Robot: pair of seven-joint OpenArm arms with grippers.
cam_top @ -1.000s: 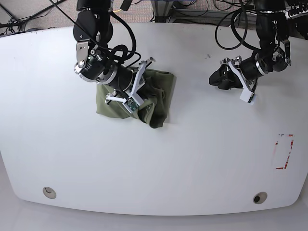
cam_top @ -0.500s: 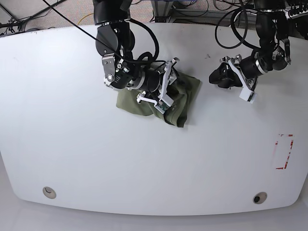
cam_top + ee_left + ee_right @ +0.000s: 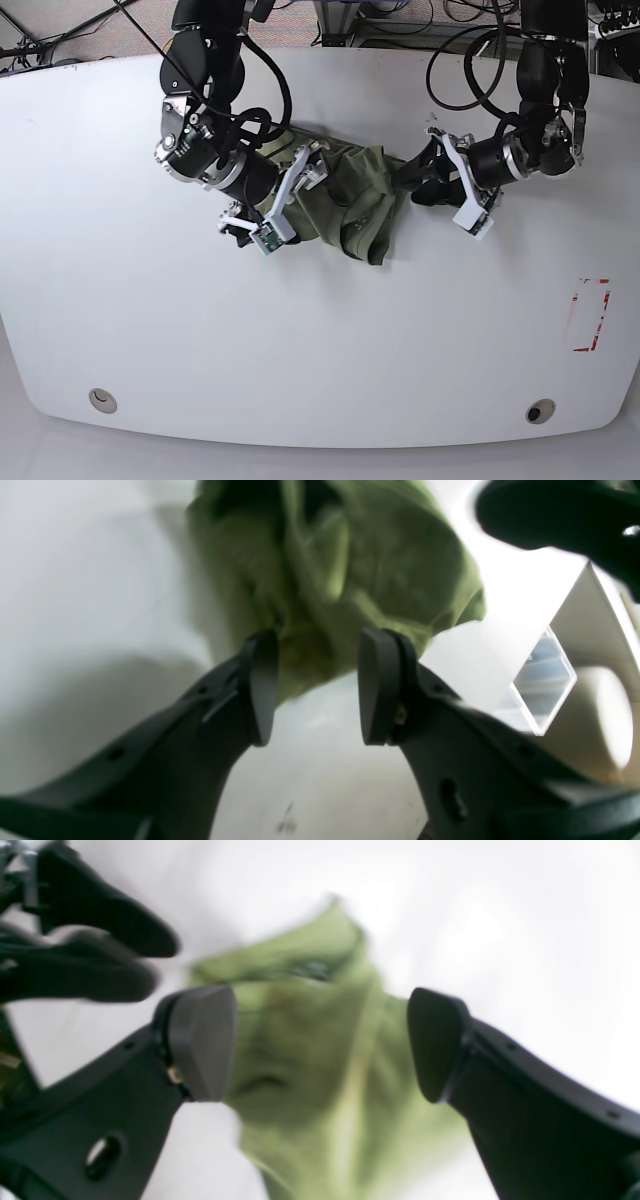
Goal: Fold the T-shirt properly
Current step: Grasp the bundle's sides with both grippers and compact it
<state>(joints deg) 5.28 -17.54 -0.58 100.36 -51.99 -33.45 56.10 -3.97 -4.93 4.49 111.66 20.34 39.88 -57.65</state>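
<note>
While the soft, wrinkled olive-green cloth T-shirt [image 3: 350, 195] lies bunched in a rumpled heap on the upper middle of the white tabletop [image 3: 300, 350], both arms crowd in on it from either side. One garment only is in view.

From the base view's left, the right claw [image 3: 320, 1045] sits over the left part of the heap, its two dark fingers spread wide with nothing between them; the right wrist view shows green cloth lying blurred beyond the gap, not pinched. Its bulky black and silver arm [image 3: 205, 150] covers the shirt's left edge from the overhead camera.

From the base view's right, the left claw [image 3: 315, 685] points at the shirt's right edge. Its two dark pads stand partly apart, and the left wrist view shows folds of cloth just past the tips; whether the cloth is touched there cannot be told, and nothing is gripped.

Two round fittings [image 3: 101, 400] sit in the tabletop near its front edge, one at each corner. A red-outlined rectangular marking [image 3: 590, 315] lies at the right side, well apart from the shirt. Black cables [image 3: 470, 60] loop behind the tabletop's far edge.
</note>
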